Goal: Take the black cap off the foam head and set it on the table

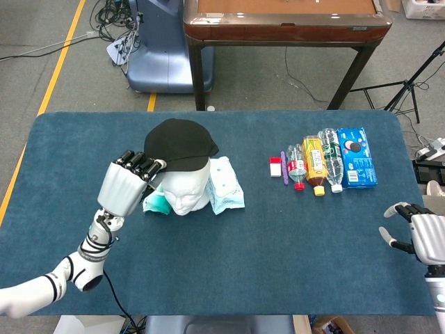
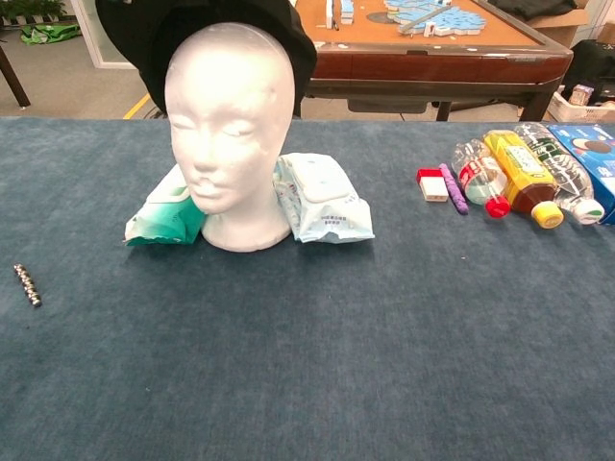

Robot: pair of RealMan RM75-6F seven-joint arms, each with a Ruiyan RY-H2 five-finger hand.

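Observation:
The black cap [image 1: 177, 145] sits tipped back on the white foam head [image 1: 186, 193], whose face shows from above. My left hand [image 1: 128, 186] holds the cap's brim edge at the head's left side. In the chest view the cap [image 2: 154, 38] hangs behind the top of the foam head [image 2: 229, 125], and the left hand is out of frame there. My right hand [image 1: 416, 233] hovers at the table's right front edge, fingers apart, holding nothing.
Two wipe packs [image 2: 325, 200] [image 2: 163, 216] flank the foam head's base. Right of them lie a small red-white box [image 1: 276, 166], a purple stick, three bottles [image 1: 314, 161] and a blue cookie box [image 1: 356, 156]. A bead chain [image 2: 26, 285] lies front left.

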